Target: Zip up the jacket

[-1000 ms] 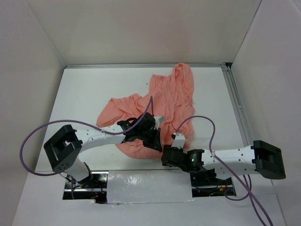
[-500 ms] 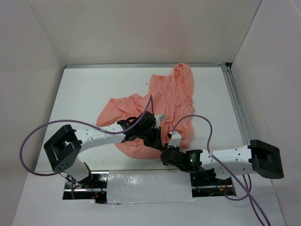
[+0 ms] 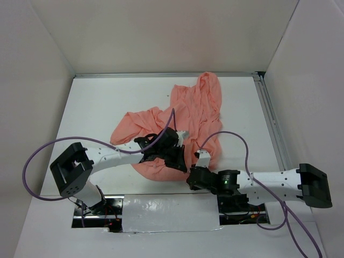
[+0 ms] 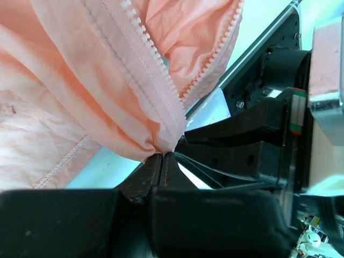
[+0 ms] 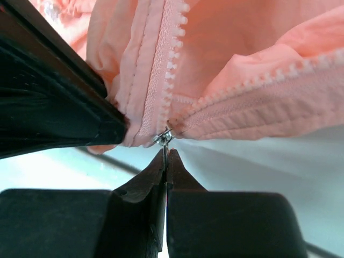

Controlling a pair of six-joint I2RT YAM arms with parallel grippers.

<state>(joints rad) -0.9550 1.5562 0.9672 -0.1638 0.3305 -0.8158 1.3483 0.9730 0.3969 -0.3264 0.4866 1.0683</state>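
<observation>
Wrinkled salmon-pink fabric jacket (image 3: 199, 107) lies on the white table (image 3: 97, 107); left claw (image 4: 164, 155) pinches its hem, right claw (image 5: 165, 153) just beside it grips the small metal zipper pull (image 5: 163, 137)

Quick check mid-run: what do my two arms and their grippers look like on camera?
Both arms, left arm and right arm, are white links with boxy black joint housings. A purple cable loops off each. A small green light glows near the right wrist. The left gripper and right gripper have matte black fingers tapering to thin tips.
</observation>
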